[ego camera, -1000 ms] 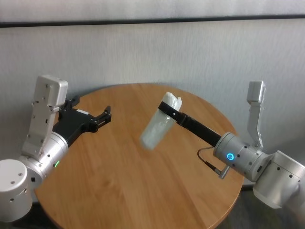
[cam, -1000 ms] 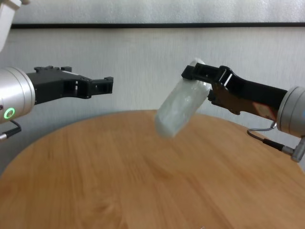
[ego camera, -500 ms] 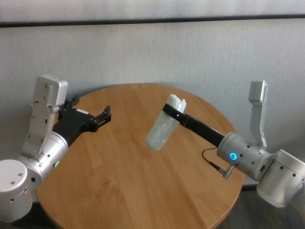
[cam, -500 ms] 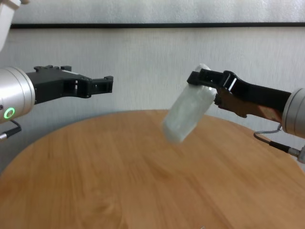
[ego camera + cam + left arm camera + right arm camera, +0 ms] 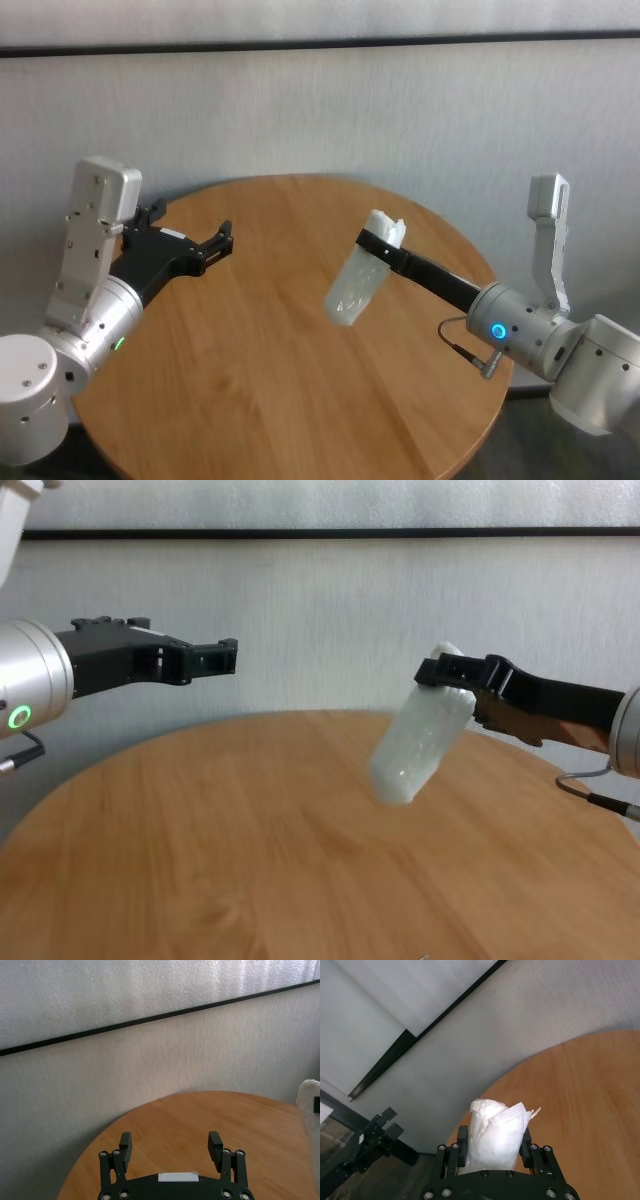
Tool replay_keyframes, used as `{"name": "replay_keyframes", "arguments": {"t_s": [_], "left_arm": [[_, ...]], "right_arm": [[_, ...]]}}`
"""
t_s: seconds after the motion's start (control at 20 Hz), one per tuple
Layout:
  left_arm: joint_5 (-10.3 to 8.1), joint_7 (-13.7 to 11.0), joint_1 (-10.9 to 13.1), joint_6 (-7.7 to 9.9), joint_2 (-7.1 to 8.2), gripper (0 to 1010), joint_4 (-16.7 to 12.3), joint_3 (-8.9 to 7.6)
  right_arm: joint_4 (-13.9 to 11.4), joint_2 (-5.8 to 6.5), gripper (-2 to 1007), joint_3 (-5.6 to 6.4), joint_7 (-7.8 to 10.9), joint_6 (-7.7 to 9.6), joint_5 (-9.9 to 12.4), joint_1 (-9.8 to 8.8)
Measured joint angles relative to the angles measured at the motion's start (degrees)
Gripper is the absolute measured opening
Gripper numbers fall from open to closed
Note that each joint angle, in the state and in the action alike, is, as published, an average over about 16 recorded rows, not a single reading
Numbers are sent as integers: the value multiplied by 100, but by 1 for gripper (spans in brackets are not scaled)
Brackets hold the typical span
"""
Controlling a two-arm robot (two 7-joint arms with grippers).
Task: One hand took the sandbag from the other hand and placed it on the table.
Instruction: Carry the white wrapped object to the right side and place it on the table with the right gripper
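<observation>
The sandbag [image 5: 362, 274] hangs tilted in the air above the round wooden table [image 5: 250, 380], toward its right edge, its upper end pinched between the fingers of the blue-ringed right gripper [image 5: 378, 245]. Well apart, over the left edge, the green-ringed left gripper [image 5: 218, 243] hovers with fingers spread, holding nothing.

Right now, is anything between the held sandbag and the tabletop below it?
Nothing visible. The right hand grips the sandbag by its upper end, so it hangs tilted above bare wood of the table. The open left hand is off to the side.
</observation>
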Motion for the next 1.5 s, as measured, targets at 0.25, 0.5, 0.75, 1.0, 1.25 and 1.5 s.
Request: {"name": "replay_keyframes", "arguments": {"t_s": [0.25, 0.5, 0.75, 1.0, 1.25, 1.5], "left_arm": [[-2, 2, 0, -4, 1, 1001, 0, 1], [-4, 4, 0, -7, 2, 1001, 0, 1], [-5, 4, 0, -9, 2, 1001, 0, 1], [-5, 4, 0, -10, 3, 1001, 0, 1], [-6, 3, 0, -11, 3, 1001, 0, 1], [-5, 3, 0, -11, 3, 1001, 0, 2]], "right_arm": [[62, 29, 598, 54, -165, 43, -127, 12], [167, 45, 598, 145, -305, 66, -234, 31], [307, 64, 598, 260, -437, 101, -313, 50], [450, 83, 598, 377, -535, 162, -364, 66], [564, 118, 598, 452, -590, 250, -437, 89], [663, 173, 598, 474, -568, 375, -551, 141]]}}
